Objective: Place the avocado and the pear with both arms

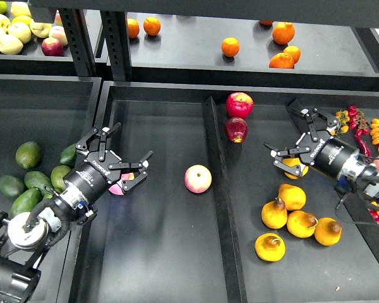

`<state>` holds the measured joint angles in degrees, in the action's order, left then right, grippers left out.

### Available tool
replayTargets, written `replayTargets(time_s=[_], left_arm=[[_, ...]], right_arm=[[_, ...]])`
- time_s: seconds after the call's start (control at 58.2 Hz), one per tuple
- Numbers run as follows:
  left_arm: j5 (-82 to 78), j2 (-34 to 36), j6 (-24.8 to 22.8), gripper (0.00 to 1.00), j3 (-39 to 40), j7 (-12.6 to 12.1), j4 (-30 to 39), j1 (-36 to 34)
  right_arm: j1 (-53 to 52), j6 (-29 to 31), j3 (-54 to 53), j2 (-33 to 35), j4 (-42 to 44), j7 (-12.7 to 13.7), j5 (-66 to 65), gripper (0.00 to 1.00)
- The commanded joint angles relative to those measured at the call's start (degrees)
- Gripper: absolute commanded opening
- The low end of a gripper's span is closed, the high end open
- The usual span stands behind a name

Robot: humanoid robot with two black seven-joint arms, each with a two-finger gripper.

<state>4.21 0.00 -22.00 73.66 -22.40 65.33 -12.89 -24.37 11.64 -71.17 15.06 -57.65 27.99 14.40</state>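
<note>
Several green avocados [27, 154] lie in the left bin. My left gripper [127, 145] is open and empty, to the right of them in the middle bin, over a pink apple [117, 188]. Several yellow-orange pears [291, 196] lie in the right bin. The one with the brown dimple facing up [270, 247] is nearest the front. My right gripper [283, 132] is open and empty, above the pile at the far end. One more pear [295, 168] shows partly behind its fingers.
A pink-yellow apple [198, 178] lies in the middle bin near the divider [216, 189]. Two red apples [239, 105] sit at the back of the right bin. Oranges [230, 47] and pale apples [9, 43] are on the rear shelf. Peppers and small tomatoes [363, 136] are at far right.
</note>
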Motion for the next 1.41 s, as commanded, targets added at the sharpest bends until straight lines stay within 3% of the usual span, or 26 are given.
replayTargets(time_s=[0.0,0.309,0.618,0.824,1.03,1.185,1.391], left_arm=[[0.0,0.0,-0.5,0.99,0.2,0.2,0.8,0.1],[-0.1,0.0,-2.3,0.99,0.3,1.0,3.7,1.0],[-0.1,0.0,-3.1,1.0,0.0,1.7,5.6,2.1],[-0.1,0.0,-3.5,0.99,-0.3,2.0,4.0,-1.4],[0.2,0.0,-3.5,0.99,-0.3,2.0,-0.1,-6.2],[0.4,0.0,-3.5,0.99,-1.4,2.0,-4.0,-9.4],[0.4,0.0,-3.6,0.99,-1.7,2.0,-5.2,-10.2]], right_arm=[[0.5,0.1,-2.7,-5.6,0.3,0.0,-0.2,0.99],[4.3,1.7,-4.0,-15.1,-0.4,0.0,-0.2,0.99],[8.3,5.6,-3.4,-15.1,-0.3,0.0,-0.3,0.99],[9.8,6.1,-3.1,-15.1,-0.3,0.0,-0.3,0.99],[10.0,11.0,-3.9,-15.1,0.2,0.0,-0.4,0.99],[11.4,11.0,-3.9,-15.1,-0.3,-3.5,-0.4,0.99],[13.2,11.0,-3.9,-15.1,-1.9,-4.1,-0.5,0.99]])
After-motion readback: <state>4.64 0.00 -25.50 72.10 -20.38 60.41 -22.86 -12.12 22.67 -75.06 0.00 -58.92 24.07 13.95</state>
